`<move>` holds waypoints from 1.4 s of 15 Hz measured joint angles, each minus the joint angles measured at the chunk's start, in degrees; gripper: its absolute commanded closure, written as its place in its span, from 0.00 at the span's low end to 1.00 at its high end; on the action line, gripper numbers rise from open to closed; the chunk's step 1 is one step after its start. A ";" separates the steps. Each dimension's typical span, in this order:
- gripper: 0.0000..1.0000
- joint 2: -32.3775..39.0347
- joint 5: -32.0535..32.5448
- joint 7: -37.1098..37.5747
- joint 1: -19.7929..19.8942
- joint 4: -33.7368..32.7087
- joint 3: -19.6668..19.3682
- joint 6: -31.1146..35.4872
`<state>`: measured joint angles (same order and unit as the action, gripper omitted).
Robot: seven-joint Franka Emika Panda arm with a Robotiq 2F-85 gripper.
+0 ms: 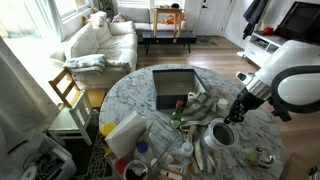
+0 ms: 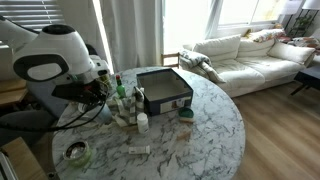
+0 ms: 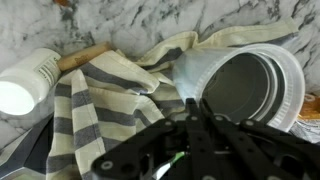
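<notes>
My gripper (image 3: 191,104) comes in from the bottom of the wrist view, its black fingers nearly shut, with a thin rim between them. Beside a striped cloth (image 3: 100,115), the tips grip the rim of a white cup (image 3: 250,85) that lies tipped over. In an exterior view the gripper (image 1: 238,113) hovers low over the marble table (image 1: 130,90), holding the white cup (image 1: 222,134) beside the crumpled cloth (image 1: 205,106). In an exterior view the arm (image 2: 60,55) bends over the cup and cloth, and hides the fingertips.
A white bottle (image 3: 25,85) and a wooden handle (image 3: 85,58) lie left of the cloth. A dark open box (image 1: 172,88) sits mid-table. A white jug (image 1: 125,135), jars and a tape roll (image 2: 77,153) crowd the table. A chair (image 1: 68,92) and a sofa (image 1: 100,40) stand beyond it.
</notes>
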<state>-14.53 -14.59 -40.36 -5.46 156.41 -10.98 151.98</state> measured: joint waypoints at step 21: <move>0.96 -4.30 62.23 68.45 13.12 -4.98 29.89 -18.19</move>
<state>-18.82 47.64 28.08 7.67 151.43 18.91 133.79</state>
